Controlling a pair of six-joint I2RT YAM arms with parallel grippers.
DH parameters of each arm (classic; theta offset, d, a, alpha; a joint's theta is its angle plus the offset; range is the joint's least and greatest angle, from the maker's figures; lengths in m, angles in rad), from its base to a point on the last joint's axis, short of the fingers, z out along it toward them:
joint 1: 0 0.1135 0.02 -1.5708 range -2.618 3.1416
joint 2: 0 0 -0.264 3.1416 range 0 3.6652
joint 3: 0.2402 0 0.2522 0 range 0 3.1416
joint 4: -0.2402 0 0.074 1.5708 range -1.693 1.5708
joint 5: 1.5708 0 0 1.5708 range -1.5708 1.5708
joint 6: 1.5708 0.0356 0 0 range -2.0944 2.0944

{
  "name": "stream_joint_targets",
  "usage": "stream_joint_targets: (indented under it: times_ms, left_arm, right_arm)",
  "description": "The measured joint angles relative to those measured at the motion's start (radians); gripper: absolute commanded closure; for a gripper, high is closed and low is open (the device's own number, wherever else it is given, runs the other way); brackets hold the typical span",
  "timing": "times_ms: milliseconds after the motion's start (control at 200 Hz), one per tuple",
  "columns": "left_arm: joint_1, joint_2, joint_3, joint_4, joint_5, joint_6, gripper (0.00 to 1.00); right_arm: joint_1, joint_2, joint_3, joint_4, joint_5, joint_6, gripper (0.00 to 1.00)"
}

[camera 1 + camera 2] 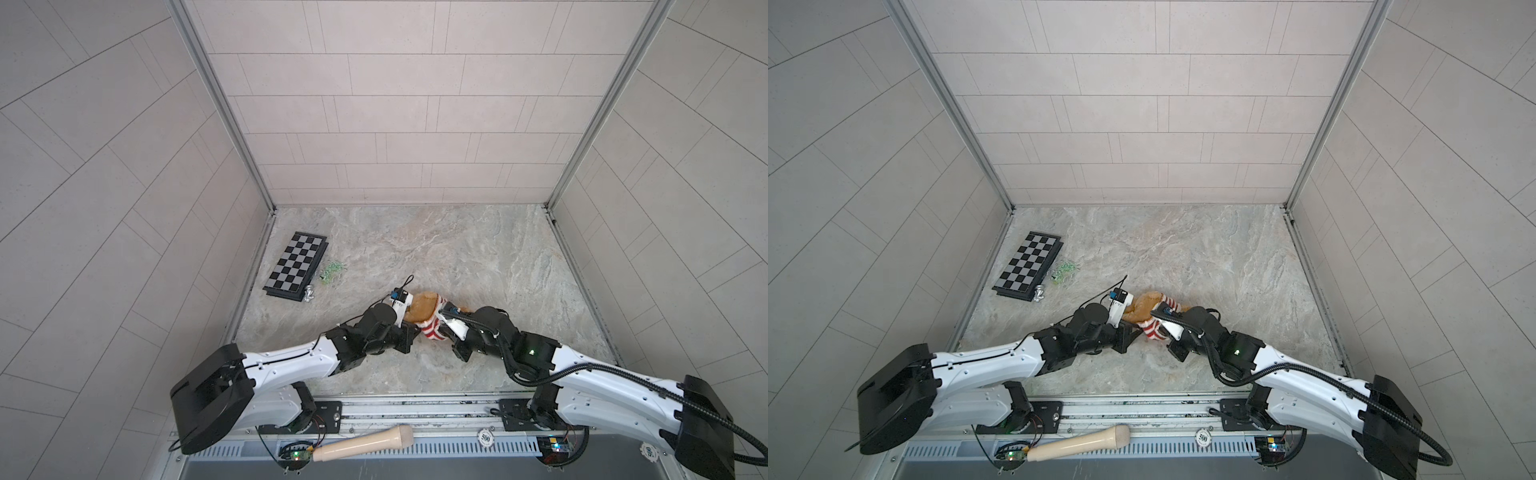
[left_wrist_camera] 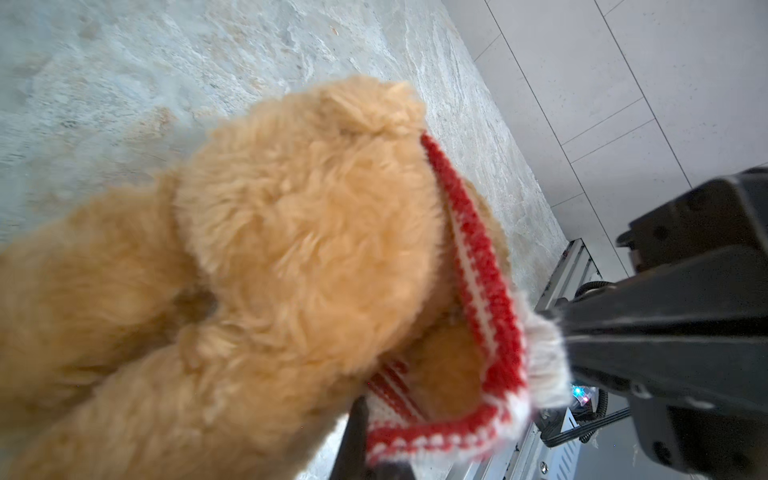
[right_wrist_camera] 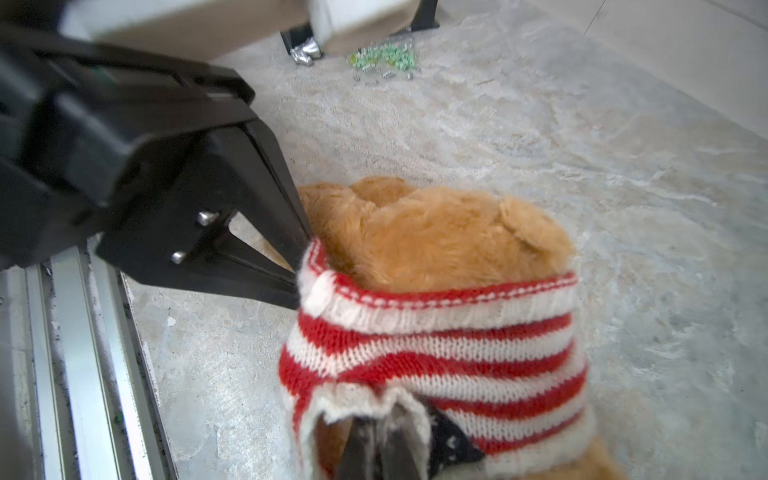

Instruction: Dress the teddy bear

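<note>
The right jaws are pressed together on a white ribbed edge of the red-and-white striped sweater point(image 3: 457, 357), and in the right wrist view the knit bunches over their tips. The left jaws are closed too, nipping the opposite rim of the sweater's opening, right against the fur. Between the two pairs of jaws the knit is stretched into a wide band.

The teddy bear point(image 3: 436, 237) lies on the surface point(image 3: 540, 124) directly between the jaws, with the sweater wrapped round much of its body. Golden fur with a round, ear-like bump sticks out past the ribbed rim on the side away from the right jaws. I cannot tell for sure which end of the bear this is. In both top views the bear point(image 1: 422, 309) point(image 1: 1142, 307) reaches away from the jaws with much of its fur bare.

I judge the dressing begun but far from finished. The opening is over one end of the bear, no limb shows through a sleeve, but the knit is round much of the body. What is left is to draw the knit along the body, get the arms into the sleeves and straighten it.

Well beyond the left jaws lie a chessboard point(image 1: 297, 266), a silver chess piece point(image 1: 309, 294) and some green bits point(image 1: 331, 275).
</note>
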Motion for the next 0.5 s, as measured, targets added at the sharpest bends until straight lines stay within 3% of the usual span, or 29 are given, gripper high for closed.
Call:
stream_joint_targets:
  times_ms: [501]
  left_arm:
    - [0.056, -0.075, -0.059, -0.011, -0.014, 0.034, 1.00]
  right_arm:
    - [0.000, -0.199, 0.000, 0.003, -0.048, 0.093, 1.00]
